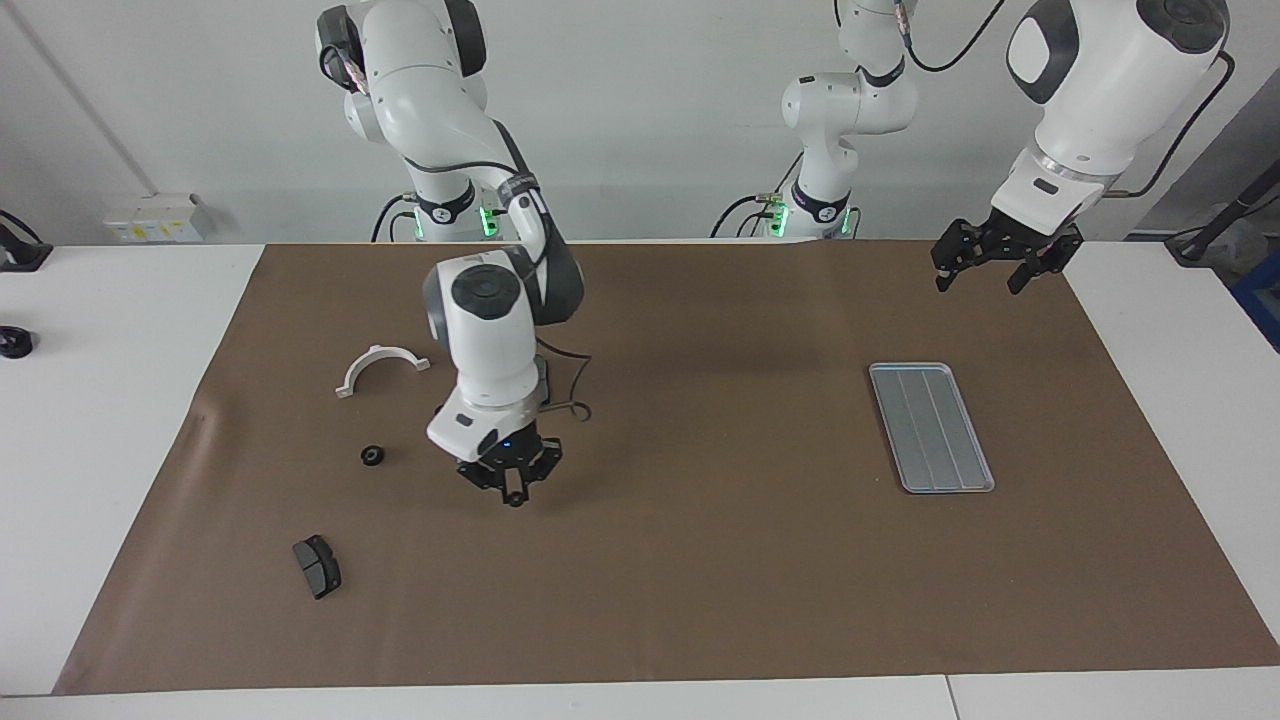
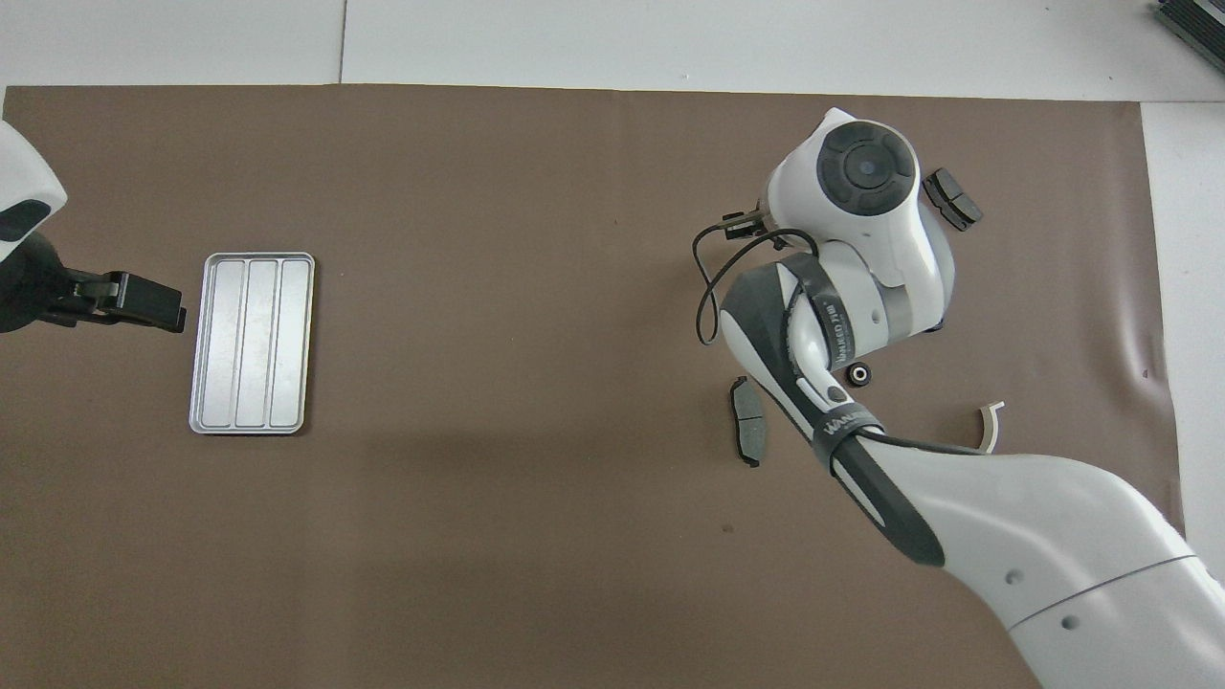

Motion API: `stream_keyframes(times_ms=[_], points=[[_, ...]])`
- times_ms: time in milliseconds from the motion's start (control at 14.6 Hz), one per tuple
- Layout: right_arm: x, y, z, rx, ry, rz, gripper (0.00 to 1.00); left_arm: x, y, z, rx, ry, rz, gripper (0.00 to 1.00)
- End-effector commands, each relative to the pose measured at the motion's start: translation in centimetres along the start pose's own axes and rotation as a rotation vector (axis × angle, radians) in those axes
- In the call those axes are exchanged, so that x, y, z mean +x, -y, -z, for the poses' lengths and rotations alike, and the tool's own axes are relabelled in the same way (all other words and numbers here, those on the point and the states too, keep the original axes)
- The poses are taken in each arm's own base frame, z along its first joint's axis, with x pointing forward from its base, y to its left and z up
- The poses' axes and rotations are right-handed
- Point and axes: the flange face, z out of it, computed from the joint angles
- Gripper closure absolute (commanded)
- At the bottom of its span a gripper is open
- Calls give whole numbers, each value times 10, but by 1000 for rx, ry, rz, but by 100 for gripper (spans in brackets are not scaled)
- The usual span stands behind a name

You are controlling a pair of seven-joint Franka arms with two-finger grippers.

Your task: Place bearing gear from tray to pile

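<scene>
The grey grooved tray (image 1: 930,427) (image 2: 251,342) lies toward the left arm's end and holds nothing. A small black bearing gear (image 1: 373,455) (image 2: 860,374) rests on the mat in the pile, among the white bracket (image 1: 380,368) (image 2: 991,426) and two dark brake pads (image 1: 317,566) (image 2: 950,198) (image 2: 746,419). My right gripper (image 1: 514,494) hangs just above the mat beside the gear, apart from it, fingertips closed on a small black part. Its own arm hides it in the overhead view. My left gripper (image 1: 980,285) (image 2: 163,308) waits open in the air beside the tray.
A brown mat (image 1: 700,560) covers most of the white table. The right arm's bent wrist (image 1: 490,330) and its loose cable (image 2: 708,287) hang over the pile and hide one brake pad in the facing view. A small black object (image 1: 12,343) sits at the table's edge.
</scene>
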Motion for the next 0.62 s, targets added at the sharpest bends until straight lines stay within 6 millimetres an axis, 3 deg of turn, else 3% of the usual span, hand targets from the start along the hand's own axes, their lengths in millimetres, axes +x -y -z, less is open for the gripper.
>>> stream_keyframes(times_ms=[0,137,342,479,547], points=[[-36,-50,-21,0,57,23,100,-7,5,1,19,-13,0,0],[-52,-77,-41,2,51,5,100,-6,5,1,19,-15,0,0],[-68,-81,-68,35,22,-39,100,-6,5,1,19,-15,1,0],[-69,-82,-73,43,9,-53,100,-7,5,1,19,-13,1,0],[-69,-82,-74,43,10,-52,74,-6,5,1,19,-15,1,0]])
